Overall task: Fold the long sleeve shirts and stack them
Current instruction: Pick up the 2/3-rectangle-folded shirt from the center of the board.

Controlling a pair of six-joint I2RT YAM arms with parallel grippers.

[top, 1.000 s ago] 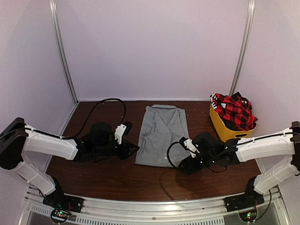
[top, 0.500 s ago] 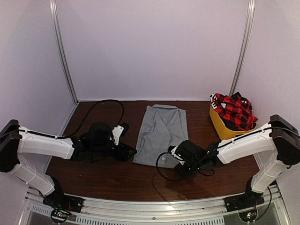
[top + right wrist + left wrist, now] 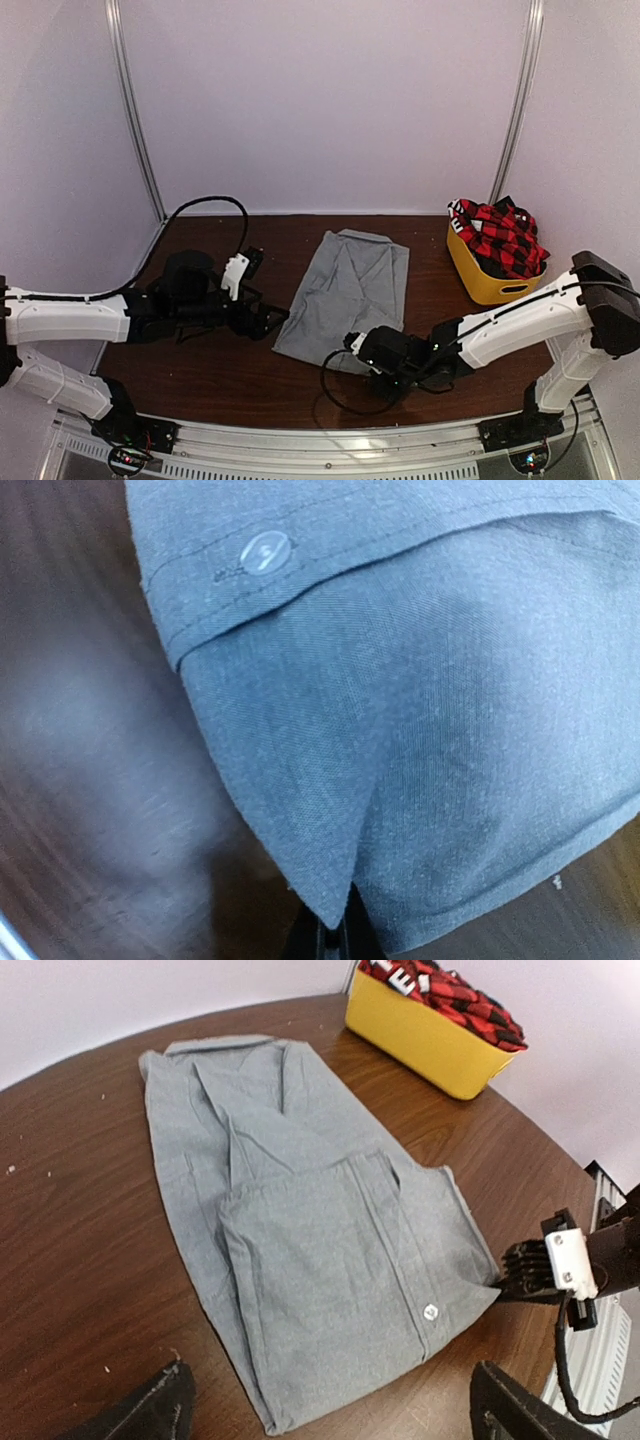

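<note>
Jaws of the right gripper (image 3: 362,352) pinch shut on the lower corner of the grey shirt (image 3: 352,285) lying mid-frame, likely to fold it, while the left gripper (image 3: 268,320) gapes empty beside its left edge.

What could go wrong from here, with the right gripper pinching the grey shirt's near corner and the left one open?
The right gripper pinches just the near corner tip of the grey shirt, so the cloth may slip out. The left gripper is open and off the shirt; a one-sided pull could skew it or undo the folds. The right arm's cable loop near the hem might snag.
</note>
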